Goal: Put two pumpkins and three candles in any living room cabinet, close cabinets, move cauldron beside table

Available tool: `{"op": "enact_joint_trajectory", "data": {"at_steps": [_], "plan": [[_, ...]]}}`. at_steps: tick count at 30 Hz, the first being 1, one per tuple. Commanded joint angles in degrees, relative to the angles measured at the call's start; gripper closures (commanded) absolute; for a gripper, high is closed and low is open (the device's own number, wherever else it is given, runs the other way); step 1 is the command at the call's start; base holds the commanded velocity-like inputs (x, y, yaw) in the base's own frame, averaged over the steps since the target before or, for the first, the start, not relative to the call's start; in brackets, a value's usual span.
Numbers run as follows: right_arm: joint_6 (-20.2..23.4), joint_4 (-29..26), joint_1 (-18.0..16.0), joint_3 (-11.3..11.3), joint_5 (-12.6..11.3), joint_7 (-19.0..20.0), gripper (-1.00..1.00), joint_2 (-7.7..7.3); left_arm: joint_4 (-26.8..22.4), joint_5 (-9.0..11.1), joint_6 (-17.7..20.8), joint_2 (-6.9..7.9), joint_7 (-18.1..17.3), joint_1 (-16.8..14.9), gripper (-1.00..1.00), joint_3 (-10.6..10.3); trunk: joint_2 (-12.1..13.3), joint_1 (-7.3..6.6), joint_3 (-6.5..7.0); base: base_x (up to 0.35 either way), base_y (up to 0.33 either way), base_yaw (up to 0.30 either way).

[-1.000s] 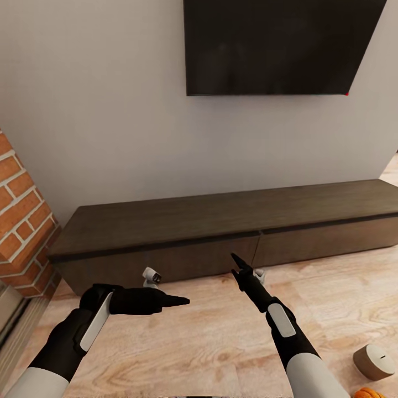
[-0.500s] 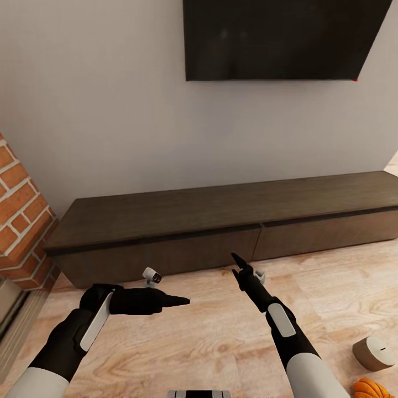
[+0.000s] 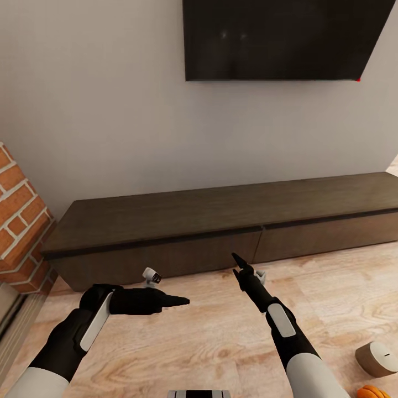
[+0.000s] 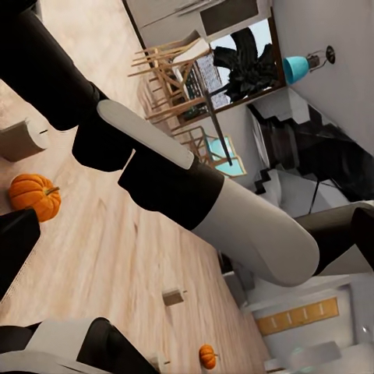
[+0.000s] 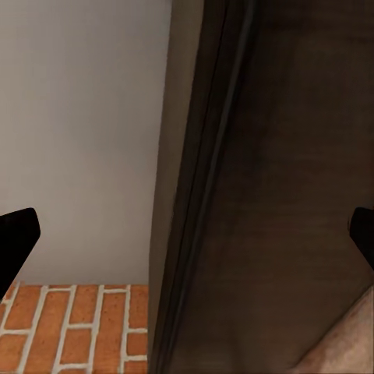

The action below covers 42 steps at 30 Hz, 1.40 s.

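pumpkins (image 4: 34, 196) (image 4: 206, 356): 2 | candles (image 4: 22, 140) (image 4: 173, 296): 2 | cabinet (image 3: 221, 221): 1 | television (image 3: 276, 38): 1

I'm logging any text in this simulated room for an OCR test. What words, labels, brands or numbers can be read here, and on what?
None can be read.
The wall screen is blank and dark.
The cabinet fronts are plain wood, with no label.
The candle and pumpkin carry no markings.

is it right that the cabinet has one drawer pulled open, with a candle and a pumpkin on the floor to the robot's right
Not quite. In the head view both drawer fronts of the cabinet sit flush and closed; none is pulled open. The rest holds: a candle and a pumpkin lie on the wooden floor to the robot's right.
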Motion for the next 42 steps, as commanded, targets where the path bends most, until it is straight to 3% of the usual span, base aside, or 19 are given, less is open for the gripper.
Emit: {"op": "enact_joint_trajectory", "data": {"at_steps": [1, 25, 42], "plan": [[0.5, 0.0, 0.0, -0.3, -0.4, 0.1, -1.00, 0.06, 0.0, 0.2, 0.5, 0.05, -0.1, 0.0, -1.00, -0.1, 0.0, 0.01, -0.05, 0.239, 0.000, 0.000], [0.4, -0.1, 0.0, -0.3, -0.5, 0.0, -1.00, 0.41, 0.0, 0.2, 0.5, 0.13, -0.1, 0.0, -1.00, -0.1, 0.0, 0.01, -0.05, 0.044, 0.000, 0.002], [0.4, -0.1, -0.1, -0.3, -0.5, 0.1, -1.00, 0.41, 0.0, 0.2, 0.5, 0.13, -0.1, 0.0, -1.00, -0.2, 0.0, 0.01, -0.05, 0.000, 0.000, 0.246]]}}
